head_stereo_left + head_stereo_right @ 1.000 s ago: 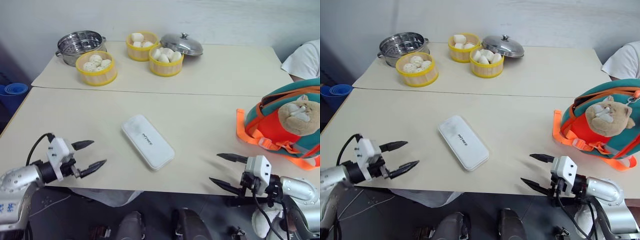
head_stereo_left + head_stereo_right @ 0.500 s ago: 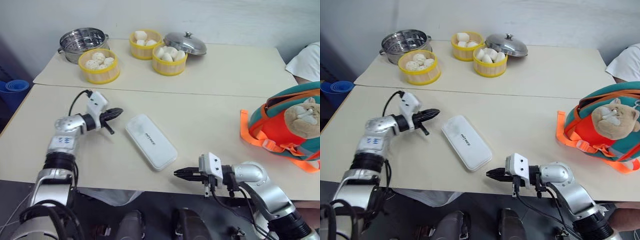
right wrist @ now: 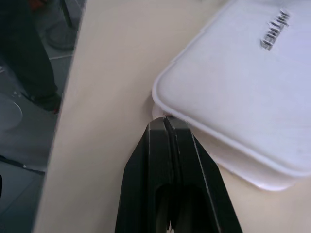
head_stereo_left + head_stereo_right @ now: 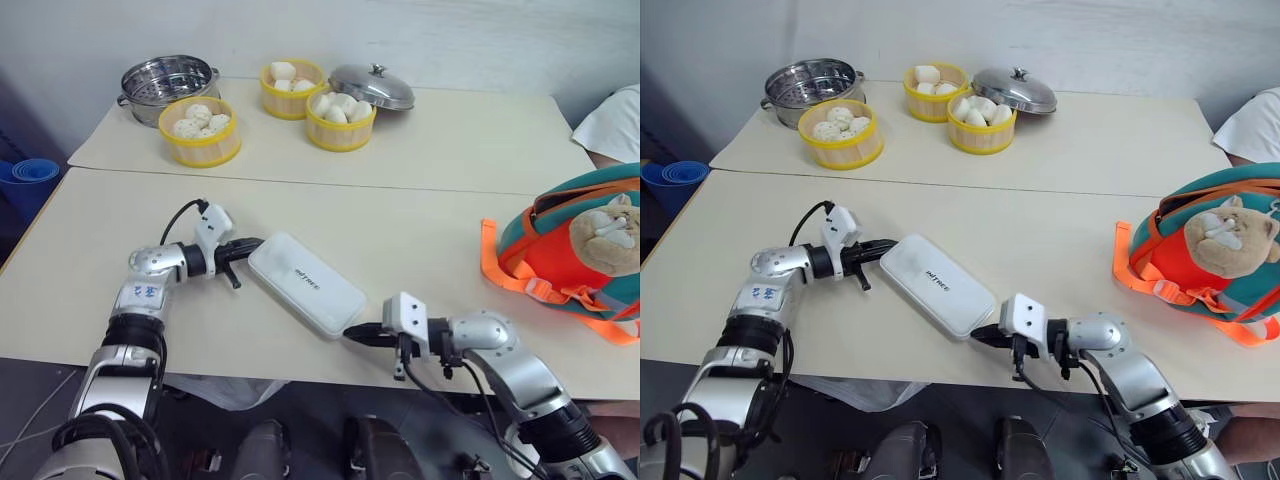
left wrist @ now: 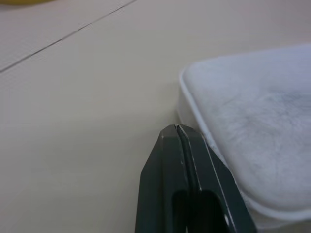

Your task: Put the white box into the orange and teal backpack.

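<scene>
white box (image 4: 306,283): long axis spanned between both grippers | left gripper (image 4: 250,243): closed, empty, at far end | right gripper (image 4: 358,333): closed, empty, at near end

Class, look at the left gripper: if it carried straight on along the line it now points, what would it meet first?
Most likely the white box. The left gripper, fingers shut, points across the table at the box's far end, its tips right at the box's rim in the left wrist view. Whether they already touch cannot be told.

Beige table (image 4: 440,240) bears white box (image 4: 306,283); orange and teal backpack (image 4: 570,262) rightward
</scene>
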{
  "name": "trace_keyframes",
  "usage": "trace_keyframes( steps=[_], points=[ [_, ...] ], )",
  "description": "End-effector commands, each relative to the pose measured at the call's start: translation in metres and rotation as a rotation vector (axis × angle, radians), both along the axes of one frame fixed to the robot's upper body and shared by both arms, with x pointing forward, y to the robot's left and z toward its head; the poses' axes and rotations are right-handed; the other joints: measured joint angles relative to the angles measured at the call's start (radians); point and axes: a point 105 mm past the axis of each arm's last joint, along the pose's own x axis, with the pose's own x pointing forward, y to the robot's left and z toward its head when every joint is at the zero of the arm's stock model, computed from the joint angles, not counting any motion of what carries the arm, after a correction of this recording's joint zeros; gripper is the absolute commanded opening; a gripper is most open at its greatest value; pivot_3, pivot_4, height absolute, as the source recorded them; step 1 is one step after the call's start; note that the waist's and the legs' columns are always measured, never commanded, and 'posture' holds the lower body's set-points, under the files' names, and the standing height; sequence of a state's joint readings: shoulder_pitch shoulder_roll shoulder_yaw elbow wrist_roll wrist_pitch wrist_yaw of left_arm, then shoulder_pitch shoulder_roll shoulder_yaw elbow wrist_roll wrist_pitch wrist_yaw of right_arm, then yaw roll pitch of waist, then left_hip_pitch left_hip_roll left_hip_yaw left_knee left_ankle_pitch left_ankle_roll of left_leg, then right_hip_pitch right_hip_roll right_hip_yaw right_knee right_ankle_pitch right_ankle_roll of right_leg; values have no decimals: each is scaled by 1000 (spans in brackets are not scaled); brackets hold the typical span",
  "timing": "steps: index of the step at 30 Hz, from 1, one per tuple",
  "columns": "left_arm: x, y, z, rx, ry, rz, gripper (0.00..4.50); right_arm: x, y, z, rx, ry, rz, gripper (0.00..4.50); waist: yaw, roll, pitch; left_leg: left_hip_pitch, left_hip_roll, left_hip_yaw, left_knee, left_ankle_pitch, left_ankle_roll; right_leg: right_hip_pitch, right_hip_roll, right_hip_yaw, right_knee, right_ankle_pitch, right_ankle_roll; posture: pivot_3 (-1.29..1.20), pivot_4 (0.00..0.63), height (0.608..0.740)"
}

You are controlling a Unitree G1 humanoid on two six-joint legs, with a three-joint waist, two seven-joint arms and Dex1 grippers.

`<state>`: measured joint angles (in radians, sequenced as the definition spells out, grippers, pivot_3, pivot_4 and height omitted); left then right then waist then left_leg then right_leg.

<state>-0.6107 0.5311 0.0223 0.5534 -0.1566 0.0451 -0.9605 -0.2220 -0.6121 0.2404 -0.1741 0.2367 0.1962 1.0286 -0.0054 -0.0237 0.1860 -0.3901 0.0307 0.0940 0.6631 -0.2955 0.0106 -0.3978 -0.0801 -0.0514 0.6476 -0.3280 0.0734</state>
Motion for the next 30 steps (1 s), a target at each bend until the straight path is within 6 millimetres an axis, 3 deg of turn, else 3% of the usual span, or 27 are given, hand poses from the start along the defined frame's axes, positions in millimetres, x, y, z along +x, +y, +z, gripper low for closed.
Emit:
trace_keyframes(
  steps=[1,10,13,16,18,20,23,28,29,30],
  points=[
    [-32,-29,-4,1,20,-170,21,16,-18,28,29,-101,-75,0,0,0,0,0,0,0,0,0,0,0,0,0,0,0,0,0,150,740],
    [-67,-44,-6,-58,80,-193,21,28,-66,22,-122,-113,-186,0,2,0,0,2,0,-2,-1,-2,2,4,-1,0,-2,0,0,0,150,740],
    [-64,-21,-3,-73,159,-79,21,28,-86,7,-265,-103,-206,0,1,0,0,2,0,-2,-1,-2,2,3,-1,0,-2,0,0,0,150,740],
    [-68,-1,2,-148,254,-27,554,27,-97,5,-263,-80,-254,0,-3,0,0,3,1,-2,-1,-2,2,3,-1,0,-1,0,0,0,150,740],
    [-68,16,-6,-176,429,103,1091,27,-100,4,-262,-71,-269,0,-3,1,0,3,1,-2,-1,-2,2,3,-1,0,-1,0,0,0,150,740],
    [-77,20,-8,-231,625,119,1742,26,-104,3,-269,-59,-278,0,-3,0,0,4,1,-2,-1,-2,2,4,-1,0,-1,0,0,0,150,740],
    [-84,13,1,-355,870,90,2608,25,-108,1,-290,-54,-278,0,4,0,0,4,0,-3,-1,-2,1,6,-1,-1,-1,0,0,0,150,740],
    [-72,-6,5,-494,1029,71,4084,30,-107,4,-278,-87,-291,0,5,0,0,4,-1,-4,0,-1,1,6,-2,-1,-1,0,0,0,150,740],
    [-62,-13,1,-492,1039,110,4382,32,-104,4,-277,-94,-290,0,4,0,0,4,-2,-3,0,-1,1,6,-2,-1,-1,0,0,0,150,740],
    [-55,-19,-4,-481,1048,139,4382,34,-104,2,-291,-100,-298,0,6,0,0,4,-2,-3,0,-1,1,6,-2,-1,-1,0,0,0,150,740]
  ],
)
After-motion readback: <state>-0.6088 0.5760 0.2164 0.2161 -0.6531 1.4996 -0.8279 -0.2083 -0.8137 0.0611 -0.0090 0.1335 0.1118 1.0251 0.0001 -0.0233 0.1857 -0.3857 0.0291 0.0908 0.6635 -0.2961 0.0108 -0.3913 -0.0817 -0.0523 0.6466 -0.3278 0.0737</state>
